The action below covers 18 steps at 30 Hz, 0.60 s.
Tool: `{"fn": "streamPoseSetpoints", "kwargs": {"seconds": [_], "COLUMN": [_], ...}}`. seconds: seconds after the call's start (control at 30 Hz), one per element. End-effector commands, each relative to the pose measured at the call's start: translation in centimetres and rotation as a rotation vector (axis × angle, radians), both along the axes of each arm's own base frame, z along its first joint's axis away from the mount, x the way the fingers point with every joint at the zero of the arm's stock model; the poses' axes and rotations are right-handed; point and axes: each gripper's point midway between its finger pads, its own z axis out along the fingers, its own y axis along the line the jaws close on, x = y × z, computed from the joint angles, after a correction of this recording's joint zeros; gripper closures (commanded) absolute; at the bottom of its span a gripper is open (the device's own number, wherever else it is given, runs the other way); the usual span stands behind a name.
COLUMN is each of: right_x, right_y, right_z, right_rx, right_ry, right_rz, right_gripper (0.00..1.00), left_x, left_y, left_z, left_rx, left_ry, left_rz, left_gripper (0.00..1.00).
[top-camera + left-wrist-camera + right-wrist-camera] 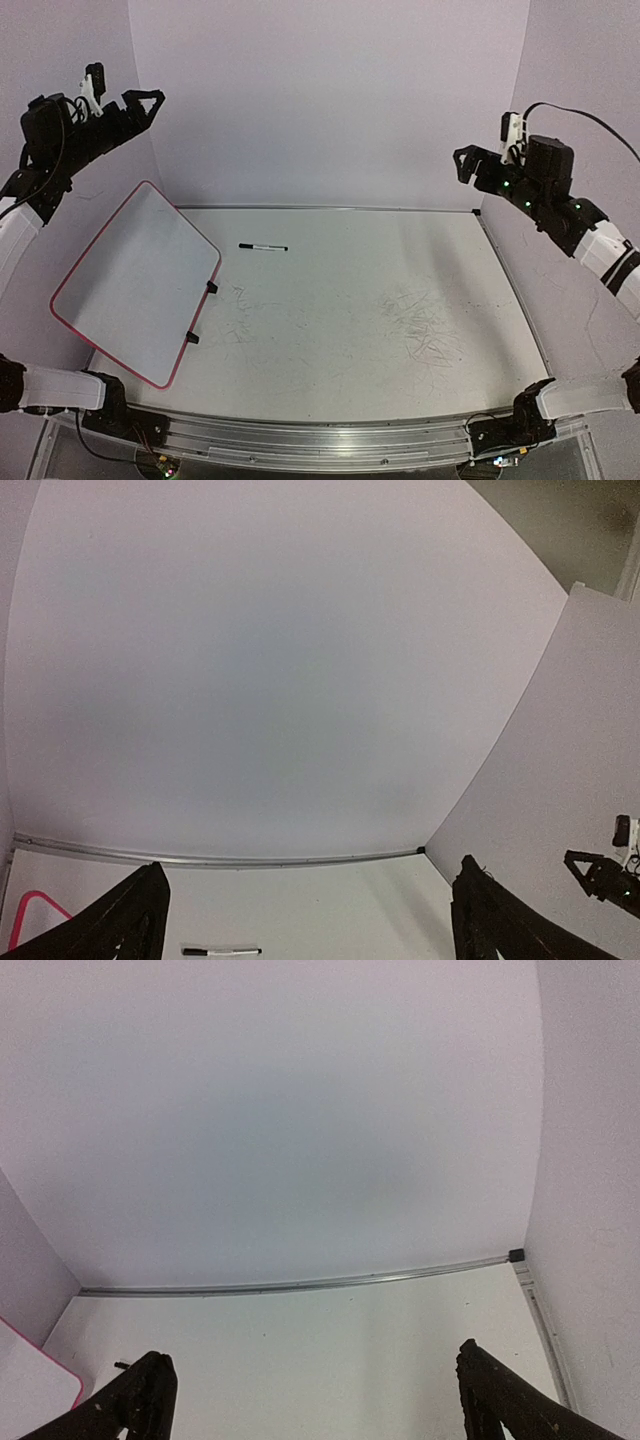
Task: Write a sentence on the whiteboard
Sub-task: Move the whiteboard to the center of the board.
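both arms parked high and pulled back, which leaves me a clean look at the table point(380, 330). left gripper point(152, 103) is spread wide with nothing in it, and right gripper point(463, 165) is the same, wide and empty. the whiteboard point(130, 285) sits on the left side, turned at an angle, clip feet toward the middle, face blank, no sentence yet. the marker point(263, 247) lies near its far corner, not touching. i reckon the marker comes first.
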Motion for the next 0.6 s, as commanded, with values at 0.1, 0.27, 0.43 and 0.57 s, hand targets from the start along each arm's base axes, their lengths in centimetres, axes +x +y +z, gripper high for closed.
{"fn": "streamPoseSetpoints", "kwargs": {"seconds": [0.1,0.27,0.43,0.57], "right_x": [1.6,1.1,-2.4,-6.2], "right_y": [11.1,20.4,29.6,35.5], "right_z": [-6.1,-12.2,-18.0,-21.4], "right_rx": [-0.023,-0.072,-0.175,-0.257], "right_ry": [0.103,0.199,0.248,0.252], "right_rz": [0.282,0.503,0.699,0.847], "right_gripper": [0.02,0.02,0.02,0.02], "left_x": [1.1,1.3,0.3,-0.8], "left_y": [-1.5,-1.1,-0.2,0.4], "left_z": [-3.4,-4.9,-4.8,-5.0], "left_rx": [-0.013,0.043,0.082,0.117], "left_ry": [0.098,0.167,0.17,0.166], "left_rz": [-0.083,-0.047,-0.002,0.018], "left_gripper": [0.01,0.01,0.01,0.01]}}
